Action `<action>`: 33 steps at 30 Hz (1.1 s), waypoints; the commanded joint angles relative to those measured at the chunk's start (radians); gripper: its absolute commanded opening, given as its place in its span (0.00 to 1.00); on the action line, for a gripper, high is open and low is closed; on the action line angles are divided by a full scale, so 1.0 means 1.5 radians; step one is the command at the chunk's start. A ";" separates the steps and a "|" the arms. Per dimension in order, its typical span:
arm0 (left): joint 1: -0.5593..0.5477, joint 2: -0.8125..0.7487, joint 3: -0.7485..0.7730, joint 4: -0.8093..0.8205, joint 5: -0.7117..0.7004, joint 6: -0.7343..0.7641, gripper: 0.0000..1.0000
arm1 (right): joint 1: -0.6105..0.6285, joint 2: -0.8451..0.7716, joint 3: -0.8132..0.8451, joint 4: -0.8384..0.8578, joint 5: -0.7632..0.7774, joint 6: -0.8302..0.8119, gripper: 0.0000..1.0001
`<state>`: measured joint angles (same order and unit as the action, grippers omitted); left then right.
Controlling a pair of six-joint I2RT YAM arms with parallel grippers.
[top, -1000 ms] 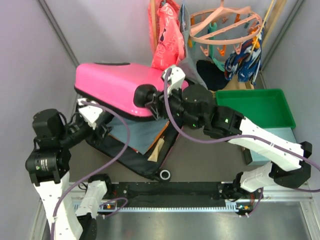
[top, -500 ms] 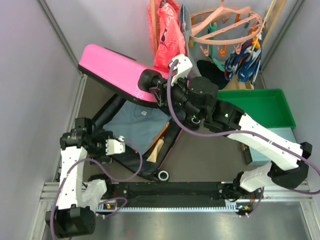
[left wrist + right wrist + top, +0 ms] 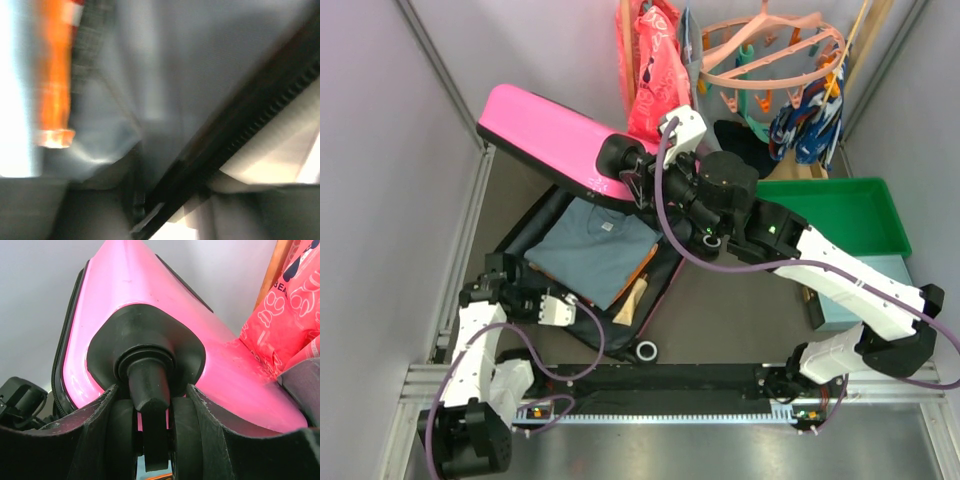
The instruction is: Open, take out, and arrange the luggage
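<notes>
Plainly, the luggage filled most of the table's left side, lying open. Its hot-pink lid stood tilted up toward the back wall, and its dark lower half lay flat on the table. The right arm crossed in front of the lid's near corner and hid the hinge side there. In the right wrist view the lid ran out of frame at the top, beyond the fingers. The right gripper was clamped on the luggage's black wheel mount, one finger on each side of the post.

A folded grey-blue garment lay in the lower half and covered most of the lining. A tan, stick-like thing poked out at its near edge, too small to name.

The green tray stood to the right, its near-left corner under the right arm. A pale teal box in front of it was mostly hidden by the same arm. Behind them hung a red-pink bag and a round peg hanger, both cut off at the top.

The left gripper sat at the near rim of the lower half. Its jaws were slightly apart; whether they were moving I could not tell. Its wrist view was a blur of grey cloth, black zipper trim and an orange shape.

A small wheel stuck out at the near corner of the luggage.
</notes>
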<state>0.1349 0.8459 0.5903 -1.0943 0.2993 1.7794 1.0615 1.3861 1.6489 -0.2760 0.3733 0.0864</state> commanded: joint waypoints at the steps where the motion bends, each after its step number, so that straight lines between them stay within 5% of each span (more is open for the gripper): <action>1: 0.000 -0.012 -0.010 -0.024 0.018 -0.002 0.12 | -0.034 -0.006 0.004 0.053 0.075 -0.025 0.00; 2: 0.001 -0.015 -0.006 -0.036 0.020 -0.024 0.00 | -0.034 -0.005 0.006 0.053 0.063 -0.024 0.00; 8: 0.000 -0.033 0.029 -0.070 -0.020 -0.273 0.00 | -0.035 0.025 0.017 0.063 -0.009 -0.015 0.00; 14: 0.002 -0.080 0.046 -0.127 -0.077 -0.418 0.00 | -0.034 0.068 0.057 0.093 -0.070 -0.002 0.00; 20: 0.000 -0.131 0.059 -0.154 -0.152 -0.411 0.00 | -0.034 0.116 0.108 0.107 -0.128 0.027 0.00; 24: 0.001 -0.131 0.059 -0.147 -0.296 -0.428 0.00 | -0.032 0.137 0.130 0.124 -0.160 0.048 0.00; 33: 0.000 -0.129 0.189 -0.276 -0.301 -0.442 0.00 | -0.031 0.205 0.167 0.160 -0.194 0.080 0.00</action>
<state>0.0990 0.6720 0.7330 -1.3727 0.0505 1.3911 1.0485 1.6600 1.8233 -0.1432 -0.0029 0.1890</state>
